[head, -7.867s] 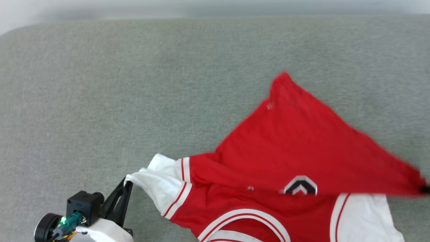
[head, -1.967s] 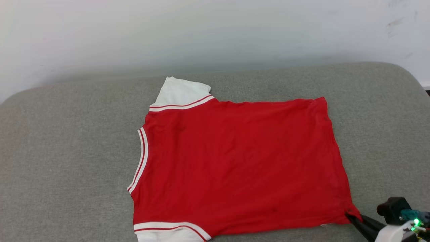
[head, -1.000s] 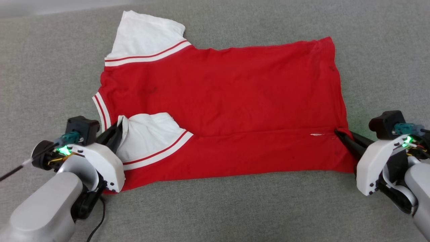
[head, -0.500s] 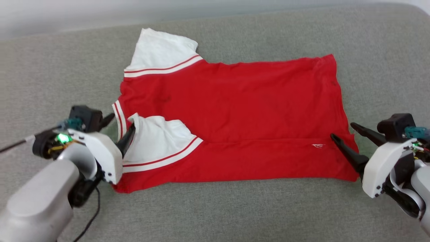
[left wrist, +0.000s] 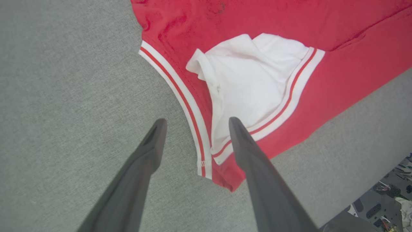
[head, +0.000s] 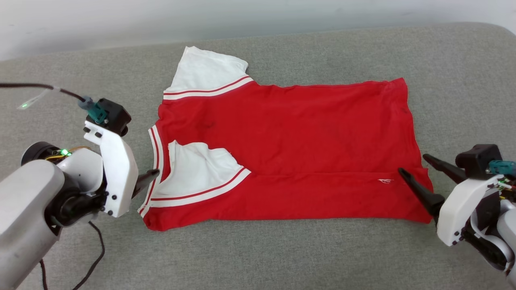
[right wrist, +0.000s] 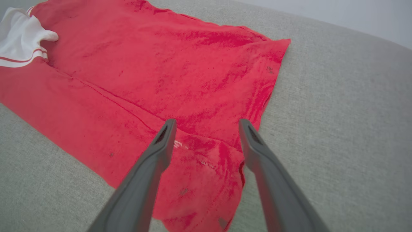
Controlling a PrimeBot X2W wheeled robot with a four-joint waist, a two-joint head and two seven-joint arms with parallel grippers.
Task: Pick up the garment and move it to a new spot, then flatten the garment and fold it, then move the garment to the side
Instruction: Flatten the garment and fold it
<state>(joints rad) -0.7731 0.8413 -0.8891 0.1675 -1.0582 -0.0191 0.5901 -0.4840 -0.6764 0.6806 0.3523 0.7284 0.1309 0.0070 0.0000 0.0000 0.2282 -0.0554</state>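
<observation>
Head view: red jersey T-shirt (head: 282, 133) flat on grey cushion (head: 282, 257), near edge folded in; left gripper (left wrist: 196, 120) and right gripper (head: 412, 164) gape empty; further folding, move aside likely remain

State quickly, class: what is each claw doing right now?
Left claw: open, holding nothing, at the collar end of the garment.
Right claw: open, holding nothing, at the garment's hem corner.

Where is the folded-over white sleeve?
In the head view, the sleeve lies on the red shirt, at its near left corner, next to the open left pincer.
</observation>
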